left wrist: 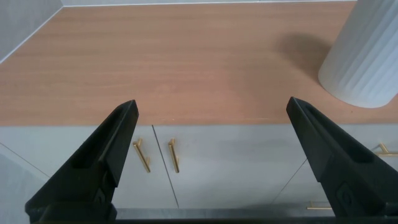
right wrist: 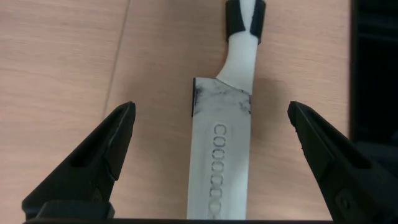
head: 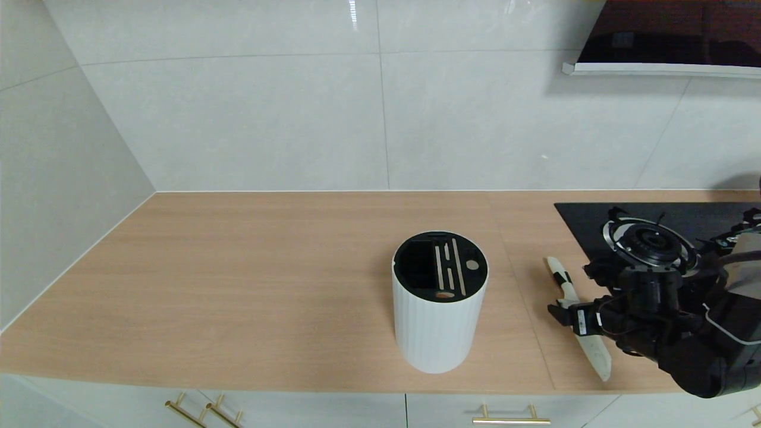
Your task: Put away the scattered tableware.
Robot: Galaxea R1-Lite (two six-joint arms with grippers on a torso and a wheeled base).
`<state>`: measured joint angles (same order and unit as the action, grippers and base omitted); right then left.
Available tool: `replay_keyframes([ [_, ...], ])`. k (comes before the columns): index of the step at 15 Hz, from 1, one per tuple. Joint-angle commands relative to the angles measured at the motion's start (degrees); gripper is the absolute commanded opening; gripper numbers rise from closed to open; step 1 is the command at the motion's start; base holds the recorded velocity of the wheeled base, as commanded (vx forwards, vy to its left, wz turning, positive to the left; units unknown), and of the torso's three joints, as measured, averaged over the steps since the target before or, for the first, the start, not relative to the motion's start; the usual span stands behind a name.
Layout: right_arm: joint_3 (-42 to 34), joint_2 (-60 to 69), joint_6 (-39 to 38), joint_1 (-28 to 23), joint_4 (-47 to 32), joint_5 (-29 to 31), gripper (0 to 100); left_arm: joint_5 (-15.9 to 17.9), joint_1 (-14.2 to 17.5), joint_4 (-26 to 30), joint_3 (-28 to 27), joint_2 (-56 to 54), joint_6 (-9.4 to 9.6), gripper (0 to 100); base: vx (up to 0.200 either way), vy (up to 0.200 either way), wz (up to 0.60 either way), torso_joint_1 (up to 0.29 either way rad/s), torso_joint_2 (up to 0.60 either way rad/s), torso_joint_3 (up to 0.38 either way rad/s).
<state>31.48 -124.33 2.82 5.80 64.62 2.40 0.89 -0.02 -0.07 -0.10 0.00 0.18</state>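
Nearest, the left gripper (left wrist: 211, 115) hangs over the worktop's (head: 267, 285) front edge, jaws wide, holding nothing. The knife (head: 594, 355) lies flat right of the white holder (head: 440, 303), tip frontward, handle toward the wall: white dimpled blade, black-banded handle. The right gripper (right wrist: 210, 124) stands above it, jaws spread wide either side, nothing held.

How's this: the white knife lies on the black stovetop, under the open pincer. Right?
Not quite. The white knife lies on the wooden counter beside the black stovetop, not on it, under the open right pincer. The right wrist view shows it.
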Motion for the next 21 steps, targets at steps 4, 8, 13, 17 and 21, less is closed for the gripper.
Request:
replay_keyframes([
  [4, 0.8, -2.6, -0.3, -1.2, 0.3, -0.6, 100, 0.0, 0.0, 0.0, 0.0, 0.1, -0.01, 100, 0.000, 0.000, 0.00, 0.000, 0.00, 0.000],
  [8, 1.0, -2.9, -0.4, -1.2, 0.5, -0.6, 100, 0.0, 0.0, 0.0, 0.0, 0.1, -0.01, 100, 0.000, 0.000, 0.00, 0.000, 0.00, 0.000],
  [13, 1.4, -5.0, -0.4, -1.2, 3.1, -0.4, 100, 0.0, -0.1, 0.0, 0.0, 0.1, -0.01, 100, 0.000, 0.000, 0.00, 0.000, 0.00, 0.000],
  [17, 1.7, -5.7, -0.4, -1.7, 3.1, -0.4, 0, 0.0, 0.0, 0.0, 0.0, 0.1, -0.01, 100, 0.000, 0.000, 0.00, 0.000, 0.00, 0.000],
  [21, 1.7, -7.2, -0.3, -1.7, 3.2, -0.5, 0, 0.0, 0.0, 0.0, 0.0, 0.1, -0.01, 100, 0.000, 0.000, 0.00, 0.000, 0.00, 0.000],
])
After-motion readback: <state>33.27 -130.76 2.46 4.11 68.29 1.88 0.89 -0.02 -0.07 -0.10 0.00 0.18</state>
